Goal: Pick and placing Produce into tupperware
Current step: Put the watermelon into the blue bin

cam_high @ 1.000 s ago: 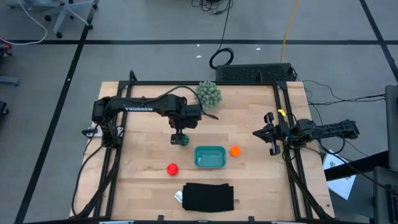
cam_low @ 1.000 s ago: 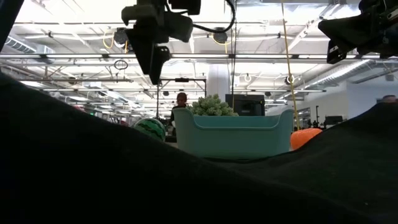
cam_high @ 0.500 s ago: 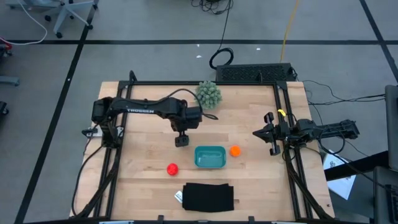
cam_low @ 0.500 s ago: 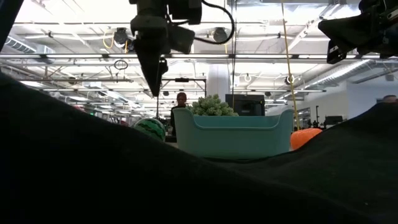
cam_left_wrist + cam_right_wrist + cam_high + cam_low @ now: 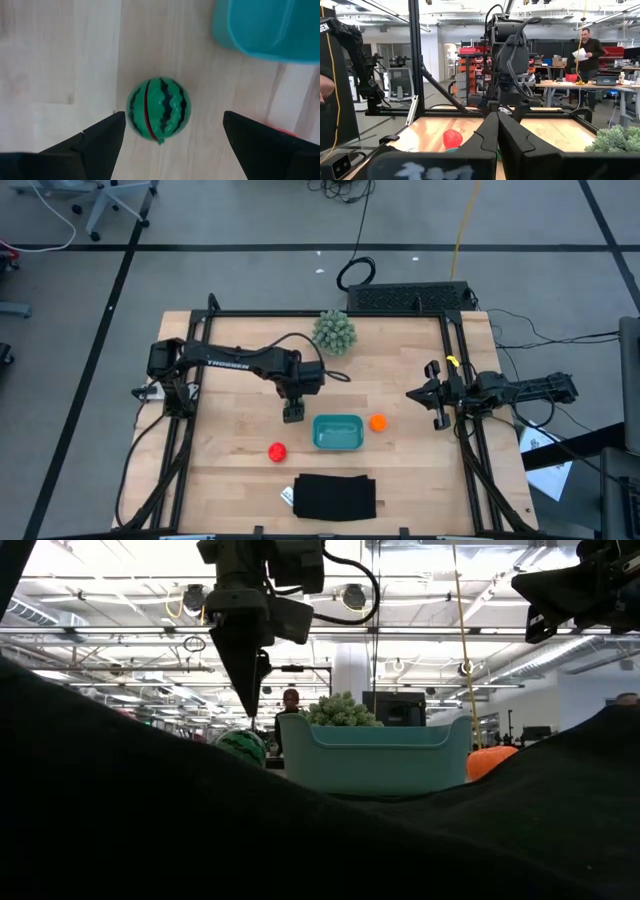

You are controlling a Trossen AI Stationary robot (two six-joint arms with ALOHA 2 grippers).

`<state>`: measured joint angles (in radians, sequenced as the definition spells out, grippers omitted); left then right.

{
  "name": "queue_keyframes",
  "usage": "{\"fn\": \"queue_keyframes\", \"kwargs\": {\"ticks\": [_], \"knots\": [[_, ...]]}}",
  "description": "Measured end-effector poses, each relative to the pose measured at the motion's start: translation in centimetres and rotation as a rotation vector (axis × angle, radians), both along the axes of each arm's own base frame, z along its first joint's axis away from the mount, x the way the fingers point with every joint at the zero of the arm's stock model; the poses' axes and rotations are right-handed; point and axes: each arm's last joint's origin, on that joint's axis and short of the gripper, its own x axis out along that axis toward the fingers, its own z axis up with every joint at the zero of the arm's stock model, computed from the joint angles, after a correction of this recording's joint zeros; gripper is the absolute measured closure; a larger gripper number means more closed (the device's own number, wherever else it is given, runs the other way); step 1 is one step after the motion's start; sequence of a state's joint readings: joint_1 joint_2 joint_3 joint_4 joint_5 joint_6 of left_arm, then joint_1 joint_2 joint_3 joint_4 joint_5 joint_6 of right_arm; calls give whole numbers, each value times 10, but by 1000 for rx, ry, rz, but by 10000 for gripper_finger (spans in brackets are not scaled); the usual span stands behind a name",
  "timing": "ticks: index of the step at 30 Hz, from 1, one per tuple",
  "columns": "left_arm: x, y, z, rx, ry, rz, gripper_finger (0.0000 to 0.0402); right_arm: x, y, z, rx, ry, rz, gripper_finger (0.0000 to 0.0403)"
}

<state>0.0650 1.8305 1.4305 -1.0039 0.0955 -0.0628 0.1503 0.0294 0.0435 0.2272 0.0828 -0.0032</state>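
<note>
The left gripper [image 5: 293, 413] hangs above the table with its fingers [image 5: 100, 142] spread wide. The green striped melon ball [image 5: 158, 108] lies on the wood directly under it, between the two fingers, untouched. Just beside the ball is the teal tupperware [image 5: 338, 433], empty. The orange ball [image 5: 378, 423] sits just beside the container's other side, and the red ball [image 5: 277, 451] is near the black mat [image 5: 335, 496]. The right gripper [image 5: 432, 395] waits at the table's right edge, fingers pressed together.
</note>
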Motion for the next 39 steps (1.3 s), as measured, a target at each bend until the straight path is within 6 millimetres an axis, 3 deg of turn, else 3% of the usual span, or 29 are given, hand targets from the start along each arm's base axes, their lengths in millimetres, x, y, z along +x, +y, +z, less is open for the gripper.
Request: {"fn": "queue_keyframes", "kwargs": {"ticks": [24,39], "knots": [[-13,-1,-47,3,-2,-28,59,0,0,0,0,1,0,403],[-9,0,-49,10,-49,-59,60,0,0,0,0,1,0,403]]}}
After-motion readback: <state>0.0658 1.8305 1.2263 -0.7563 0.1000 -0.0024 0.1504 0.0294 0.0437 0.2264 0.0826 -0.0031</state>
